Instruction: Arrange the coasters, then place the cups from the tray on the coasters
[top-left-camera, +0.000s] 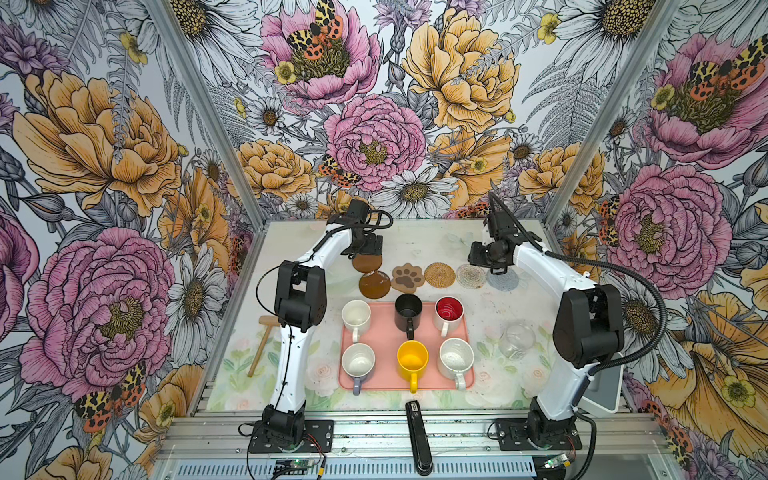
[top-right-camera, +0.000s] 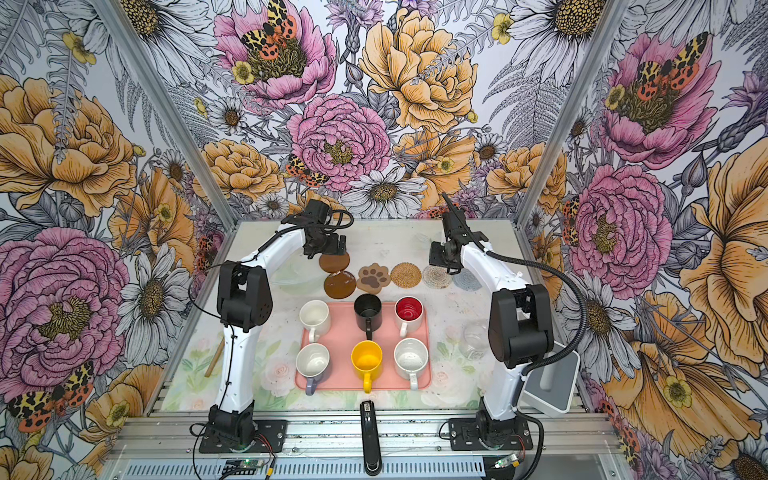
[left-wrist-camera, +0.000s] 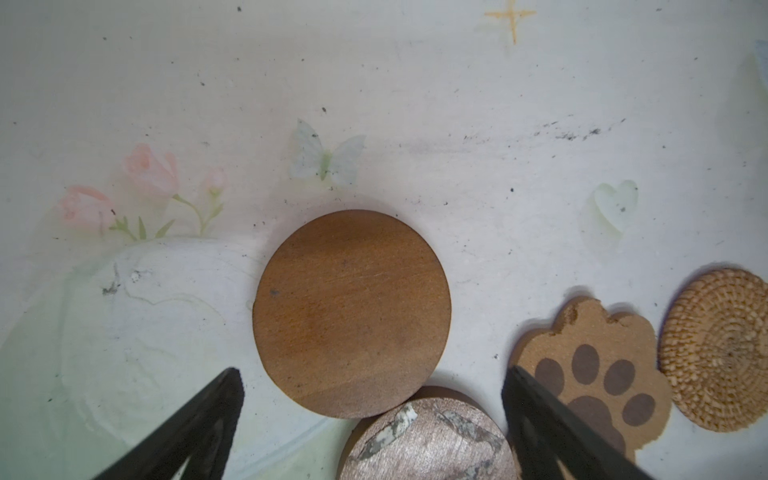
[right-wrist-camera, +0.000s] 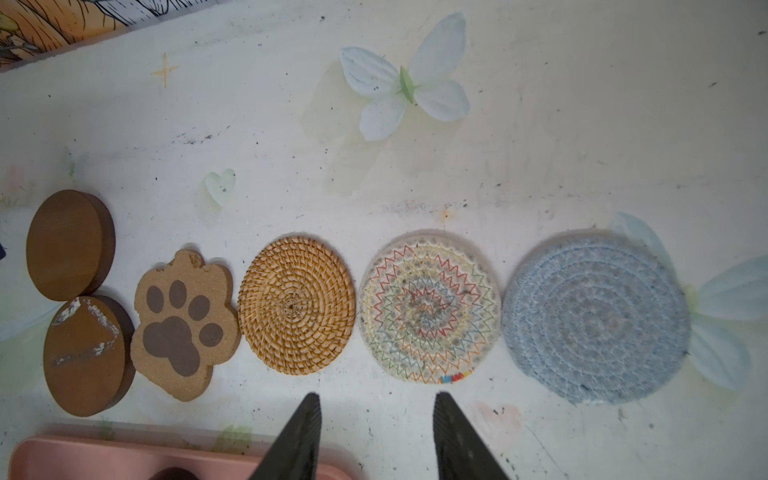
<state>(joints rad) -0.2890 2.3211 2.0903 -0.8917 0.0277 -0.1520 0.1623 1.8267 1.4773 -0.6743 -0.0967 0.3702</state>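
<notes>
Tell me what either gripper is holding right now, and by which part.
Nothing is held: left gripper and right gripper both stand open and empty.

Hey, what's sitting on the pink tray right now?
Six upright mugs in two rows: white, black and red-lined at the back, lavender, yellow and speckled in front. The tray floor around them is bare.
</notes>
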